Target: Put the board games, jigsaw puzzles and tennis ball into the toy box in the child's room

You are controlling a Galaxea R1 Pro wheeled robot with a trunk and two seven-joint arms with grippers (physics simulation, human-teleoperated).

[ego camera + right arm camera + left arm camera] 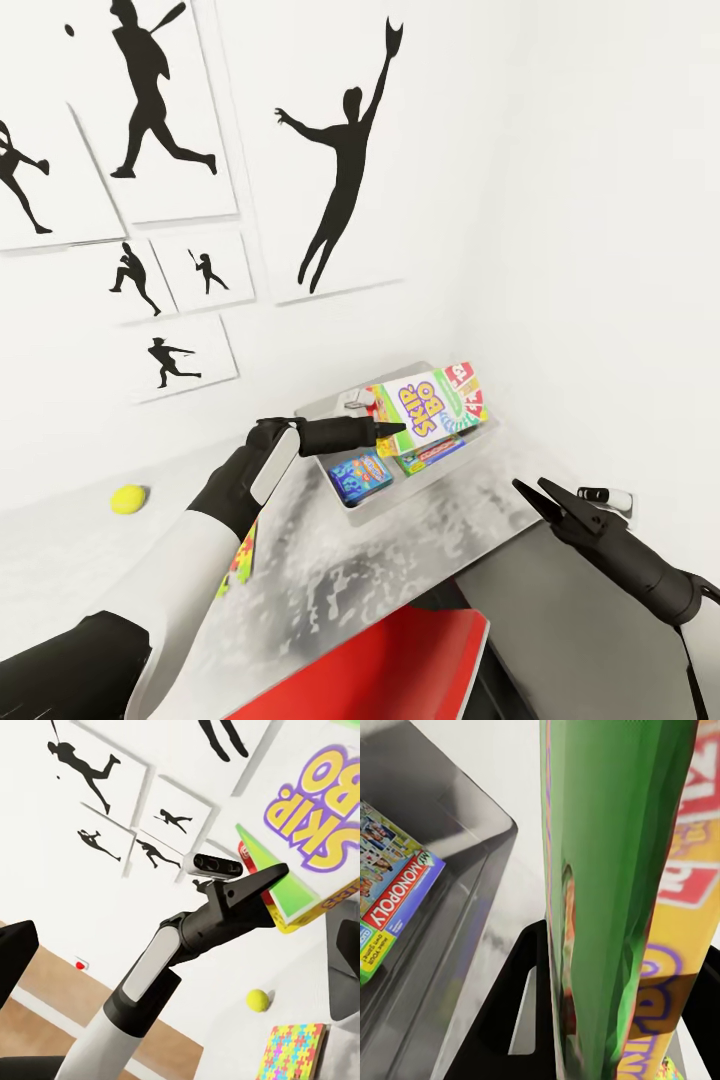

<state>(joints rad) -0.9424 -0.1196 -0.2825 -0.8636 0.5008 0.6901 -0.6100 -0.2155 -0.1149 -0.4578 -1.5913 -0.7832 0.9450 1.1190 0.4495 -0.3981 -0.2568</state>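
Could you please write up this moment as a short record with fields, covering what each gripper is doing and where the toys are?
left gripper: shut on the Skip-Bo board game, held tilted over the toy box
right gripper: open, empty, apart from the toy box
in toy box: small blue board game, Monopoly board game
tennis ball: on the table, not yet in the box
jigsaw puzzle: flat on the table near the ball
wall: silhouette posters
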